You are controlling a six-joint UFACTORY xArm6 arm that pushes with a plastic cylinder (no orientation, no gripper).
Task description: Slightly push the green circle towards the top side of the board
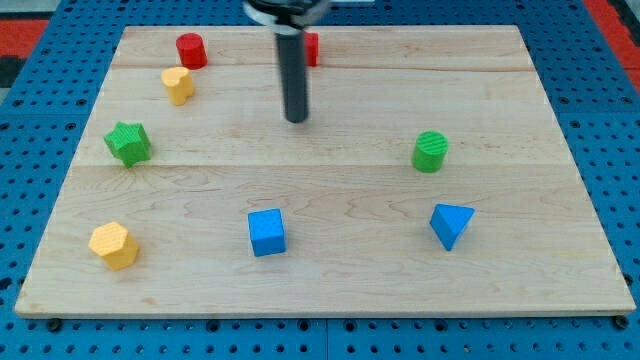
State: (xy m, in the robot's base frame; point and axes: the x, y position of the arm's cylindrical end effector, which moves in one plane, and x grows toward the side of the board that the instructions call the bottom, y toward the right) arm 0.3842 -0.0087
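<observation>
The green circle point(430, 151) is a short green cylinder at the view's right of the wooden board point(330, 280), about mid-height. My tip point(296, 119) rests on the board near the top centre, well to the view's left of the green circle and a little higher, with bare wood between them. It touches no block.
A red cylinder point(191, 50) and a yellow block point(179, 85) sit top left. A red block point(311, 48) is partly hidden behind the rod. A green star point(128, 143) is at the left, a yellow hexagon point(113, 245) bottom left, a blue cube point(267, 232) and a blue triangle point(450, 224) along the bottom.
</observation>
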